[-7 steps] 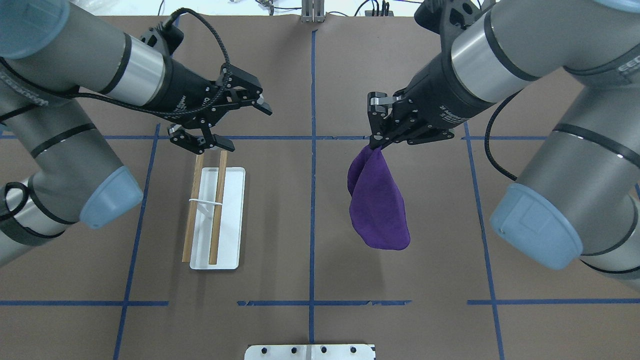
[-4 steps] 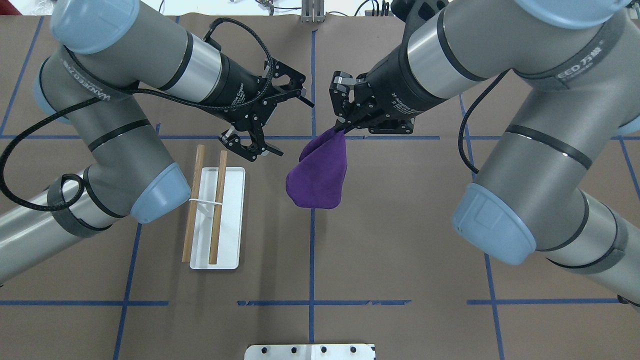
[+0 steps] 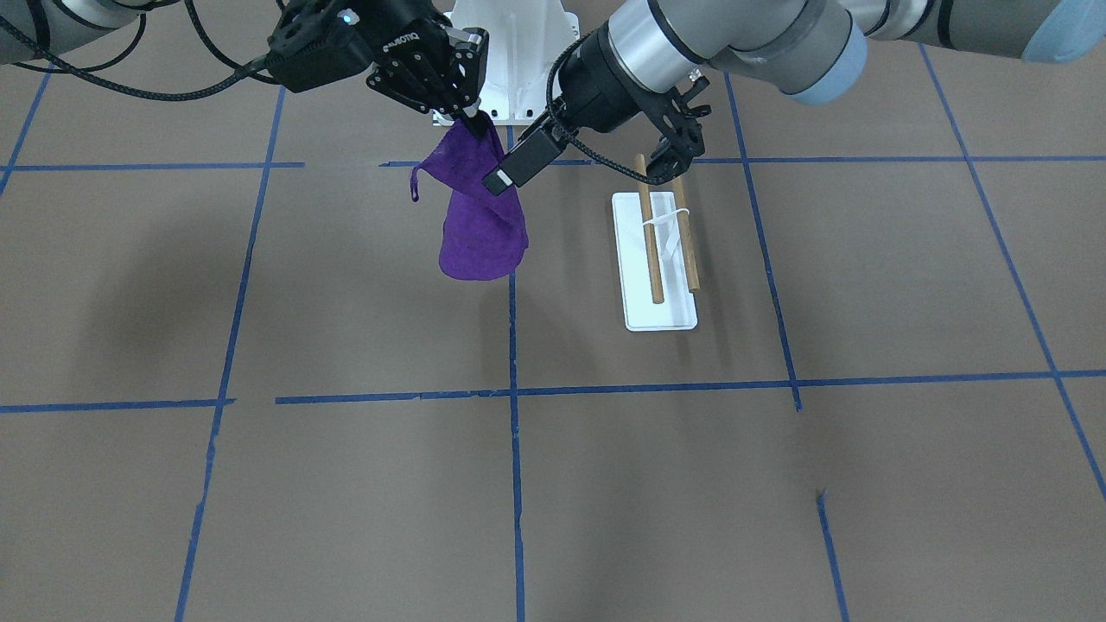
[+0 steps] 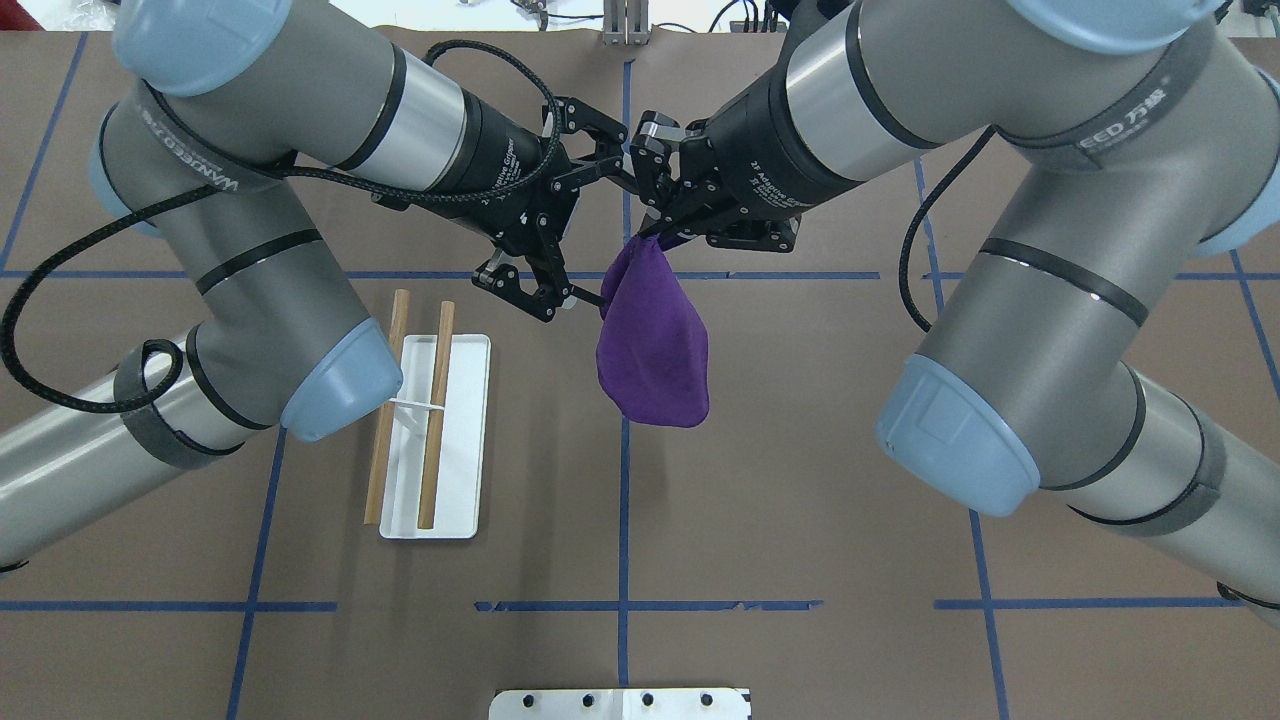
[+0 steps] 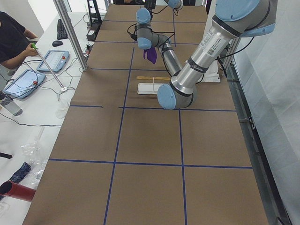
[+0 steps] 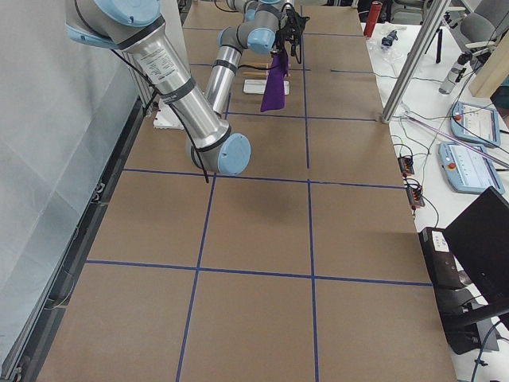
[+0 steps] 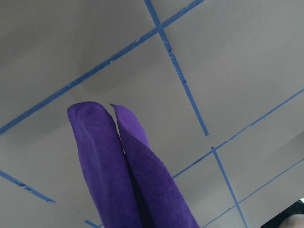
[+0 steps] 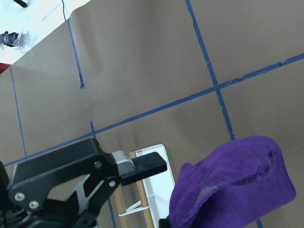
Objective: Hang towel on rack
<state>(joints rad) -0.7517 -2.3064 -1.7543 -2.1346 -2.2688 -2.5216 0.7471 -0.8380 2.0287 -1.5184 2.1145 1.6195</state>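
Note:
The purple towel [image 4: 655, 345] hangs folded from my right gripper [image 4: 650, 238], which is shut on its top edge above the table's middle line. My left gripper [image 4: 612, 245] is open, and its fingers stand close on either side of the towel's upper left part. The rack [image 4: 465, 440] stands on the table to the left, with its white base and two wooden dowels [image 4: 385, 410]. The left wrist view shows the towel's two hanging folds [image 7: 123, 171]. The right wrist view shows the towel [image 8: 232, 185], an open left finger [image 8: 85, 171] and the rack's end [image 8: 152, 159]. The front view shows the towel [image 3: 479, 225] and the rack [image 3: 639, 315].
The large white bolted pedestal [image 4: 620, 703] sits at the robot's edge of the table and also shows in the front view [image 3: 510, 52]. Blue tape lines cross the brown table. A person and tablets are at a desk beside the table [image 5: 18, 47].
Both arms have swung toward the table's middle. The right gripper has carried the towel left. The left gripper has moved right, from over the rack's far end to the towel.

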